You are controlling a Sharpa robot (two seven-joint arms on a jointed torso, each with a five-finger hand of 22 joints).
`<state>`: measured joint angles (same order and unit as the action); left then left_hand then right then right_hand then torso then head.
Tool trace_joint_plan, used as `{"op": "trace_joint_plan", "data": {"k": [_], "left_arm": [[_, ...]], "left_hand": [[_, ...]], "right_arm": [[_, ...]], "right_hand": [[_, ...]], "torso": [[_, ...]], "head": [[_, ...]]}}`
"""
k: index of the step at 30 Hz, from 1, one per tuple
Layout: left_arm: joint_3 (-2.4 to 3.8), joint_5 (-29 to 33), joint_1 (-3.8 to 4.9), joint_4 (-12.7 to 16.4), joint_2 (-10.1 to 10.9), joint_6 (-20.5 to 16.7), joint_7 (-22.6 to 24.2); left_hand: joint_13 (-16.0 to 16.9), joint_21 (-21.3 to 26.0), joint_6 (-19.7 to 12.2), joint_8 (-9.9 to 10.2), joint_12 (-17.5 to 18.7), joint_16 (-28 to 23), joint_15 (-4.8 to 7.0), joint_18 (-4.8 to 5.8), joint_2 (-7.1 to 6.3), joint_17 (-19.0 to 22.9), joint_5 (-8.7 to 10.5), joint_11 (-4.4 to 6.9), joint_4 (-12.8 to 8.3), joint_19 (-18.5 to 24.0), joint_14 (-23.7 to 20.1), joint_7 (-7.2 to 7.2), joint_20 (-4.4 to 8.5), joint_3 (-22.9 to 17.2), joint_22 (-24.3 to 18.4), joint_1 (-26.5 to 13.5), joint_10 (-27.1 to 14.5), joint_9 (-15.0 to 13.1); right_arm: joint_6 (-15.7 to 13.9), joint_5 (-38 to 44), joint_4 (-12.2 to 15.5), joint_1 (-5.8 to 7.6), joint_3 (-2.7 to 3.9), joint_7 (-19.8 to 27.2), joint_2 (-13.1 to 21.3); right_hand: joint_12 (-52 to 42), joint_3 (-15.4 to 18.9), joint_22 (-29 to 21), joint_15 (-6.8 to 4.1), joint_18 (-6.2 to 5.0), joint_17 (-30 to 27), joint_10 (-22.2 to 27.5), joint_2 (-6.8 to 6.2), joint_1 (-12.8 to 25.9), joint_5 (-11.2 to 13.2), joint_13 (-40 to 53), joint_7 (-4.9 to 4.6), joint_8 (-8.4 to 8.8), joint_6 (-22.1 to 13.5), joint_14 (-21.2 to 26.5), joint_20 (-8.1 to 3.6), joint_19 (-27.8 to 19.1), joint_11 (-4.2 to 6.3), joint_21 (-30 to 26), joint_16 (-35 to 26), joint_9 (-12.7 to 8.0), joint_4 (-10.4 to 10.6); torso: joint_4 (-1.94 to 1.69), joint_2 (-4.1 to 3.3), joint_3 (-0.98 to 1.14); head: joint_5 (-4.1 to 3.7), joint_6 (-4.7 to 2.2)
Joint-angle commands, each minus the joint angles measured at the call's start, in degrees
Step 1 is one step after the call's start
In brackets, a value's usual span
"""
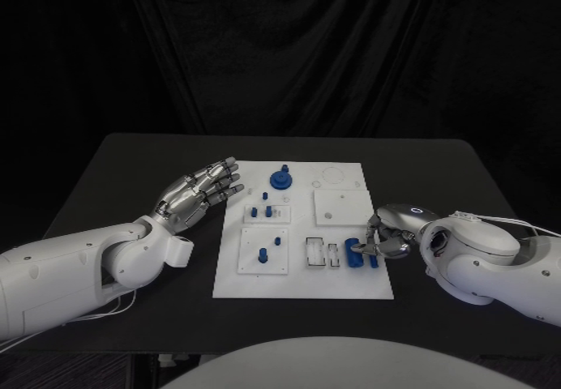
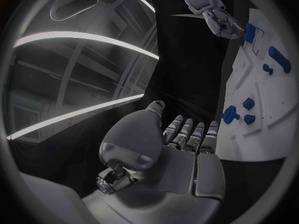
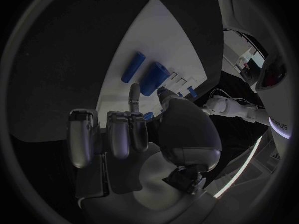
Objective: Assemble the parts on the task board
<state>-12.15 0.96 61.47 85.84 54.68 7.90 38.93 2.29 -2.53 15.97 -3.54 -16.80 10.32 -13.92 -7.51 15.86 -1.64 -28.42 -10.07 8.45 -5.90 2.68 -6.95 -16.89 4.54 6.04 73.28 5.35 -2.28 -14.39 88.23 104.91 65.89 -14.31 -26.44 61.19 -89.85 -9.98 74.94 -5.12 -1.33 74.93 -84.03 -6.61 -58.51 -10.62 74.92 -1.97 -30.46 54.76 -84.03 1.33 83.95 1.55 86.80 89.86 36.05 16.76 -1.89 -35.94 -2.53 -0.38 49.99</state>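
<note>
task board [image 1: 351, 288] mid-table, blue parts [image 1: 280, 177] standing in it | right hand [image 1: 383, 237] at its near right edge, fingers above flat-lying blue pieces [image 1: 353, 253], grip unclear | left hand [image 1: 199, 193] spread, empty, just beside board's left edge | black table [image 1: 140, 170]

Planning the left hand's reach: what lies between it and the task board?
Nothing: the head view shows bare black table between the left hand and the task board.

The white rectangular task board [image 1: 301, 235] is brightly lit from above against a dim black desk [image 1: 140, 174], while wrist views are strongly bent and darkened at their rims.
</note>
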Motion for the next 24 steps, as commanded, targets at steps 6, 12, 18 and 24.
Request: {"op": "trace_joint_plan", "data": {"k": [6,12,18,24], "left_arm": [[0.04,0.1,-0.09,0.0,-0.1,1.5,2.1],[0.04,0.1,-0.11,-0.1,-0.1,1.7,1.7],[0.04,0.1,-0.17,-0.2,-0.3,2.0,1.4],[0.04,0.1,-0.27,-0.4,-0.3,2.1,1.1]], "left_hand": [[0.0,-0.1,0.2,-0.3,-0.1,0.1,-0.25,0.7,0.23,-0.1,-0.39,0.09,0.1,-0.3,0.3,-0.3,0.06,-0.4,0.1,0.5,-0.1,0.0],[0.1,-0.1,0.4,-0.4,-0.5,0.2,-0.24,0.79,0.21,-0.1,-0.39,-0.35,0.1,-0.3,0.3,-0.33,0.09,-0.5,0.0,0.6,0.1,0.0],[0.1,-0.1,0.5,-0.4,-0.7,0.1,-0.24,0.81,0.2,-0.1,-0.38,-0.54,0.1,-0.3,0.3,-0.32,0.1,-0.5,0.0,0.6,0.2,0.0],[0.2,-0.1,0.7,-0.5,-0.8,0.2,-0.22,0.83,0.22,-0.1,-0.46,-0.71,0.1,-0.3,0.3,-0.4,0.11,-0.6,-0.1,0.6,0.3,0.0]], "right_arm": [[-1.6,1.2,-0.3,-0.89,0.04,-0.9,-0.9],[-1.3,1.2,-1.0,-1.49,0.05,-1.3,-2.0],[-0.8,1.2,-2.1,-1.93,0.07,-1.7,-3.2],[-1.0,1.5,-3.3,-2.42,0.08,-1.4,-4.3]], "right_hand": [[-0.2,-0.3,14.0,-0.21,0.54,15.1,-6.0,0.71,0.8,0.8,15.1,0.04,-0.18,-0.5,-6.0,-0.35,4.8,0.35,0.3,0.1,0.4,0.1],[-0.2,-0.2,13.9,-0.18,0.46,15.1,-6.0,0.91,1.5,1.4,15.1,0.02,-0.11,-0.5,-6.0,-0.32,4.7,0.34,0.0,0.1,0.5,0.2],[-0.2,-0.1,13.9,-0.16,0.41,15.1,-6.0,1.05,2.2,1.8,15.1,0.0,-0.03,-0.6,-6.0,-0.29,4.6,0.33,-0.1,0.1,0.7,0.2],[-0.2,-0.8,13.8,-0.2,0.38,15.1,-6.0,1.5,1.3,0.6,15.1,0.08,0.02,-0.5,-6.0,-0.29,4.5,0.37,-0.2,0.1,1.0,-0.1]], "torso": [[0.01,0.02,-0.01],[-0.06,0.07,-0.02],[-0.03,0.1,-0.03],[0.0,0.11,-0.01]], "head": [[0.24,0.01],[0.1,0.01],[0.31,0.01],[0.39,0.01]]}}
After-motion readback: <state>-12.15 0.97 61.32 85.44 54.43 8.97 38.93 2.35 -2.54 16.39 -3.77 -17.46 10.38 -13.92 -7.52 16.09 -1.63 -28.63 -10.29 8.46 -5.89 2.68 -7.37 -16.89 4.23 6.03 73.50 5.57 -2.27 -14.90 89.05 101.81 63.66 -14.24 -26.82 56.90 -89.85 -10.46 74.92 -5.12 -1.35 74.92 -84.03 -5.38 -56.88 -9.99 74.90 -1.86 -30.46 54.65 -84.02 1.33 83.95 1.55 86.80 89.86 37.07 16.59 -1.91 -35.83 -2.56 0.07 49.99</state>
